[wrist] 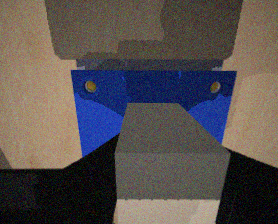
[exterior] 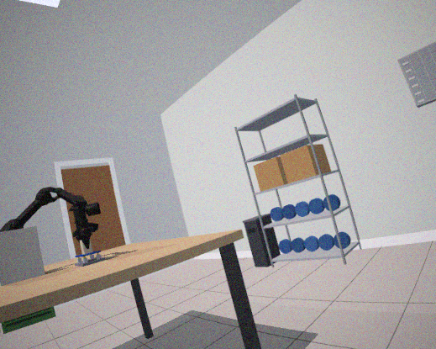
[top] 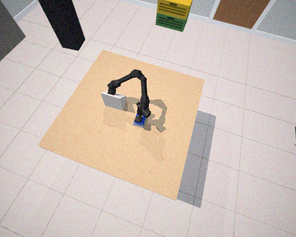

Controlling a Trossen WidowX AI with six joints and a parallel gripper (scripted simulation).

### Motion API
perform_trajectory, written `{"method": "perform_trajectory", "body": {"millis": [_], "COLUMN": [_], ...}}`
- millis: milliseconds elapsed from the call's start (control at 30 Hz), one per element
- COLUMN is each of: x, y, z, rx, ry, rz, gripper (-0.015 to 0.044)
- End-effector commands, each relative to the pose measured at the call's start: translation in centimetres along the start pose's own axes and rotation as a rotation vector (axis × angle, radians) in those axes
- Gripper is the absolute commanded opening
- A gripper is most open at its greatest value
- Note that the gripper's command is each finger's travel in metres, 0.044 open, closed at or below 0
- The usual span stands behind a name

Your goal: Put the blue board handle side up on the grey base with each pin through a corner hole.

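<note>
Grips the square handle (wrist: 172,172) of the blue board (top: 139,123) (exterior: 81,256) (wrist: 100,130) between the fingers of the claw (top: 138,119) (exterior: 86,245) (wrist: 154,138), pointing down over the table (top: 104,155) (exterior: 153,261), with the arm arched out from a grey block (top: 114,101) (exterior: 20,255). Has the board, handle side up, over the grey base (top: 138,125) (exterior: 83,264) (wrist: 150,65), looking about level along the posts, and shows a gold pin (wrist: 90,86) in one corner hole and another gold pin (wrist: 215,87) in a second; cannot tell about the two corners hidden in the wrist view.

The handle (wrist: 172,176) fills the gap between 2 black fingers.
</note>
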State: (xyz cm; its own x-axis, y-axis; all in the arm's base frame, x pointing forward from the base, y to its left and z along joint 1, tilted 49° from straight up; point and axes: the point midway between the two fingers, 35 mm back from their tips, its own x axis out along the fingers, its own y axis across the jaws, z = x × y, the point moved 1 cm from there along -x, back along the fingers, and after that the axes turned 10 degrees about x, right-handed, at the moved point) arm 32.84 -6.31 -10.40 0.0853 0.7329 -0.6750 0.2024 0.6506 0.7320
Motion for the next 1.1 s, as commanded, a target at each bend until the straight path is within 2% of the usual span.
{"method": "perform_trajectory", "body": {"millis": [0, 300, 467, 633, 767, 1067], "x": [0.0, -0.5, -3.6, -4.3, -8.4, -8.6], "y": [0.0, 0.0, -0.1, -0.1, -0.1, -0.1], "z": [0.0, 0.0, 0.0, 0.0, -0.4, -0.4], "rx": [-0.001, 0.0, 0.001, 0.001, 0.01, 0.011], "ry": [0.0, 0.0, -0.001, -0.001, -0.003, -0.003], "rz": [0.0, -0.001, -0.002, -0.002, 0.004, 0.004], "gripper": [0.021, 0.044, 0.044, 0.044, 0.044, 0.044]}}
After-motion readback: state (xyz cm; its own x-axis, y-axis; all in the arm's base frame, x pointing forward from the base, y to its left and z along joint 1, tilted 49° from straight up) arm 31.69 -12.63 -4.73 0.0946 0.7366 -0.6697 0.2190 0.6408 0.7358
